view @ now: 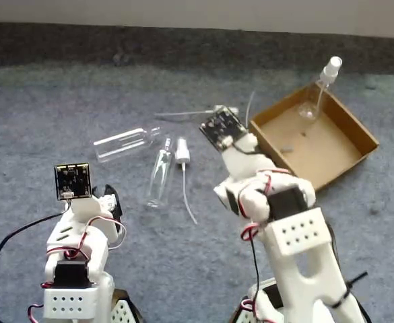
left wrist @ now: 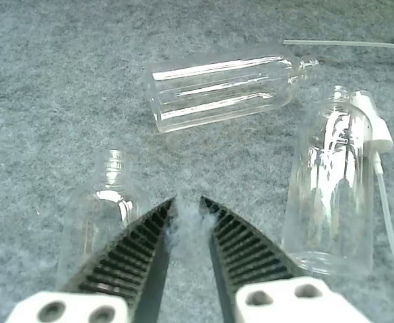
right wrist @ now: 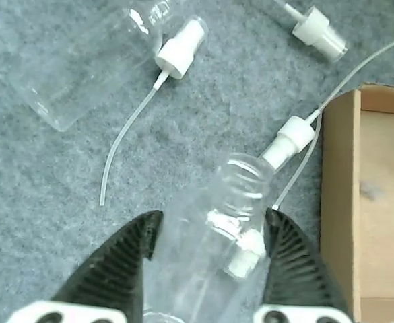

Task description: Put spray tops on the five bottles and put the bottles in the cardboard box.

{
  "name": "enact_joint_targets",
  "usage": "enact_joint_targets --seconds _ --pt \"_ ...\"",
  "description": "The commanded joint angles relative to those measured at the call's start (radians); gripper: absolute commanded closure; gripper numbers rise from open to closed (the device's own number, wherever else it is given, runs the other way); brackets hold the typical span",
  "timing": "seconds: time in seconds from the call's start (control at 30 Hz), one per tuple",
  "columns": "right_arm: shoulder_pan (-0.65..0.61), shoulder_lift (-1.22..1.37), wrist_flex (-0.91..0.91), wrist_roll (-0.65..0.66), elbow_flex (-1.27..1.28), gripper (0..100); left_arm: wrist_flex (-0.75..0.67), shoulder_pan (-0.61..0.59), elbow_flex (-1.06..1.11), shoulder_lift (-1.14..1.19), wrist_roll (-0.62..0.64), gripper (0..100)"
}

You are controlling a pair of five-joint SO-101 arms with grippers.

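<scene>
Hovering over grey carpet (view: pixel 35 101), left pincer (left wrist: pixel 188 202) sits slightly apart, right pincer (right wrist: pixel 213 214) clamps a bottle (right wrist: pixel 242 180)

Glossy clear bottle (right wrist: pixel 213 235), matt cardboard box (view: pixel 324 151), fuzzy carpet (view: pixel 35 114)

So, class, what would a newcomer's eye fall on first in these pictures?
The right gripper clamps a clear topless bottle right beside the cardboard box. At the box's far corner, one finished bottle stands tilted with its white spray top on. Bare bottles and loose spray tops lie scattered on the grey carpet in front of the left gripper.
</scene>
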Motion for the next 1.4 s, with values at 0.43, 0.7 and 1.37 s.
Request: enact_joint_targets --seconds 0.43,0.7,1.37 --pt "0.073 -0.351 -0.427 -0.155 0.475 89.8 -0.005 -0.007 -0.044 -0.007 -0.12 100" --pt "0.074 -0.417 -0.484 -0.311 0.512 89.7 0.028 0.077 -0.159 -0.005 -0.19 100" --pt "0.074 -0.667 -0.648 -0.425 0.702 89.9 0.107 0.251 -0.74 0.704 -0.199 100"
